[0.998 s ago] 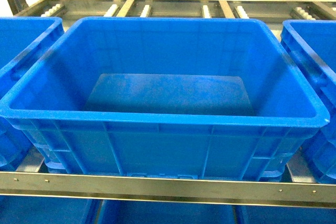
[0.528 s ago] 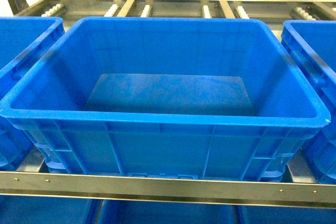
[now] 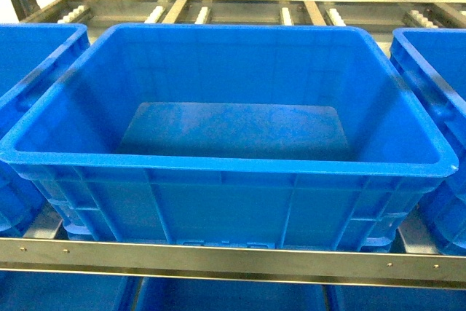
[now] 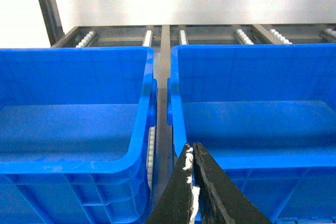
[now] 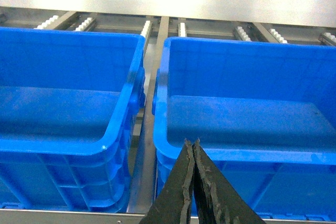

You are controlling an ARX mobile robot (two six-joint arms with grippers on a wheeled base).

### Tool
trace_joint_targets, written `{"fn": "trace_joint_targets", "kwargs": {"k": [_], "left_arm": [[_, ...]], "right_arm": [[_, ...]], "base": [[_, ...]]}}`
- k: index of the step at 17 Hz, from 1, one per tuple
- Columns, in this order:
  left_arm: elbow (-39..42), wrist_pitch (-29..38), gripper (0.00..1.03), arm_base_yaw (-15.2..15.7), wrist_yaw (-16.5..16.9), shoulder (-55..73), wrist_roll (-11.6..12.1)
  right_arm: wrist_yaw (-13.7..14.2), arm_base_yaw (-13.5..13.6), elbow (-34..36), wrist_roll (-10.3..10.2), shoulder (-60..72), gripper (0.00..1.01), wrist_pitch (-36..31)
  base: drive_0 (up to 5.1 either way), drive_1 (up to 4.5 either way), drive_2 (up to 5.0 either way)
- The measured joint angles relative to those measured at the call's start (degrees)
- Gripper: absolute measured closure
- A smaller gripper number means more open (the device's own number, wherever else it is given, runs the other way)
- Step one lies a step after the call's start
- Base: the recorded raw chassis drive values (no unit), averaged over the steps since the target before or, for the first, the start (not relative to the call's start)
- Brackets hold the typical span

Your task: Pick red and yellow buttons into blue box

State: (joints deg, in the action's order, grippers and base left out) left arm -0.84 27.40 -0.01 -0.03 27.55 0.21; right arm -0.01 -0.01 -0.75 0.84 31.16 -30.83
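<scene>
Nearest in each wrist view are the fingers: the left gripper (image 4: pixel 192 153) has its fingers pressed together with nothing between them, and the right gripper (image 5: pixel 192 148) is likewise closed and empty. Both hang in front of and a little above the near rims of the crates, neither showing in the head view. The blue box (image 3: pixel 218 165) sits centred ahead on the roller shelf (image 3: pixel 240 11), its long axis running left to right, its floor bare. Neighbouring crates (image 3: pixel 29 56) stand just beside it on either side, separated by narrow gaps. The red and yellow buttons appear in no view, so which arm is nearer cannot be judged; finding them likely comes first
</scene>
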Motion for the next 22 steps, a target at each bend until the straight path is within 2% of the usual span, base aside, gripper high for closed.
{"fn": "trace_joint_targets", "kwargs": {"k": [3,6,15,16,17,19,20,22], "left_arm": [[0.02,-5.11,1.01,0.00,0.00,-5.27,0.00],[0.02,-6.95,1.01,0.00,0.02,-7.10,0.00],[0.02,-17.27,1.01,0.00,0.00,-17.57,0.00],[-0.02,-19.78,1.01,0.00,0.00,-19.21,0.00],[0.00,-27.76,1.01,0.00,0.07,-24.57,0.00],[0.04,-27.71,1.01,0.00,-0.22,-26.97,0.00],[0.02,-28.02,1.01,0.00,-0.13,-26.97,-0.02],[0.02,-27.78,1.01,0.00,0.07,-26.97,0.00]], "right_arm": [[0.00,0.00,0.02,0.00,-5.97,0.99,5.79],[0.00,0.00,0.02,0.00,-7.98,0.99,7.63],[0.00,0.00,0.02,0.00,-19.82,0.99,19.37],[0.00,0.00,0.02,-0.02,-20.57,0.99,20.17],[0.00,0.00,0.02,0.00,-21.40,0.99,21.03],[0.04,0.00,-0.02,-0.02,-30.16,0.99,31.34],[-0.11,0.00,-0.22,0.00,-30.95,0.99,29.97],[-0.02,0.00,0.00,0.00,-30.84,0.99,31.34]], "base": [[0.0,0.00,0.0],[0.0,0.00,0.0],[0.0,0.00,0.0],[0.0,0.00,0.0],[0.0,0.00,0.0],[0.0,0.00,0.0],[0.0,0.00,0.0],[0.0,0.00,0.0]]}}
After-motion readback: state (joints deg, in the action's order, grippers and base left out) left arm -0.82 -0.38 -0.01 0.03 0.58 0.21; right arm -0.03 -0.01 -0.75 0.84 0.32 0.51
